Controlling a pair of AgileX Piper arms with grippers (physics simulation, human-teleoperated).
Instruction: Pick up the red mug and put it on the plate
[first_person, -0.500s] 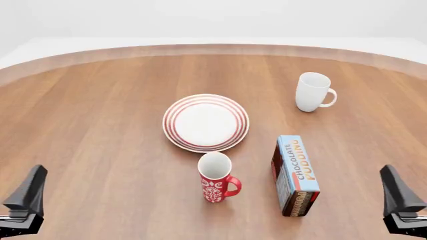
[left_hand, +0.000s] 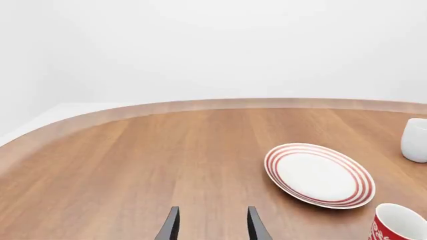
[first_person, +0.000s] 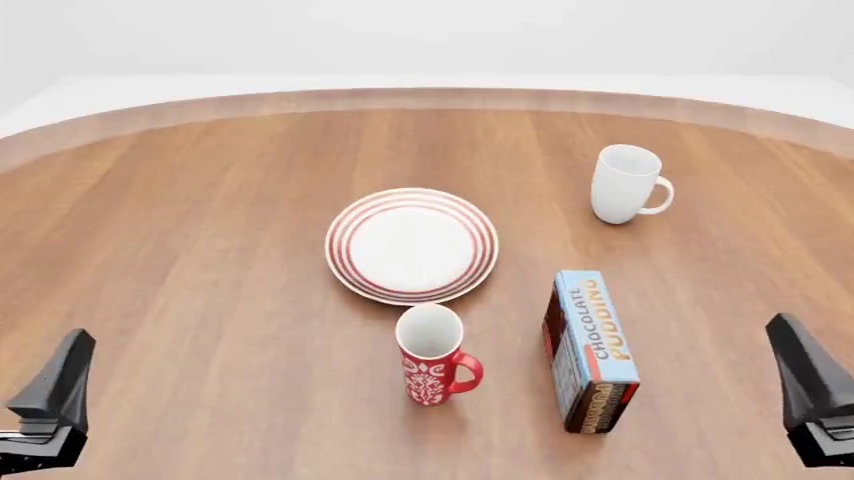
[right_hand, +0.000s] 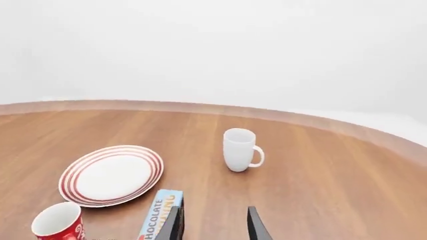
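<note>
1. Red mug (first_person: 433, 355) is upright on the table (first_person: 200, 260), just on the near side of the plate (first_person: 411, 245); a narrow strip of wood shows between them, so they look apart, not touching. Handle points to the right in the front view, toward the pudding box (first_person: 591, 350), which lies near but separate.

2. Handling, as a judgement: looks like glazed ceramic, so rigid, likely slick under hard fingers, and chip-prone if knocked or dropped. Probably light enough for one arm. A tall, narrow body means it could tip if nudged from the side.

3. Where to take hold: across the rim wall, one finger inside and one outside, or around the body on the side away from the handle. The loop handle is thin and would let it swing.

4. Looks: red outside with a white floral pattern low on the body, white inside, red loop handle. Not to be mistaken for the plain white mug (first_person: 623, 183) far right.

5. Plate: round, white centre, concentric red rings at the rim, nothing on it.

6. Left gripper (left_hand: 211, 226): fingers parted, nothing between them, low at the near left edge, well apart from the mug.

7. Right gripper (right_hand: 213, 225): likewise parted and empty, at the near right edge.

8. No step of the task yet done.
</note>
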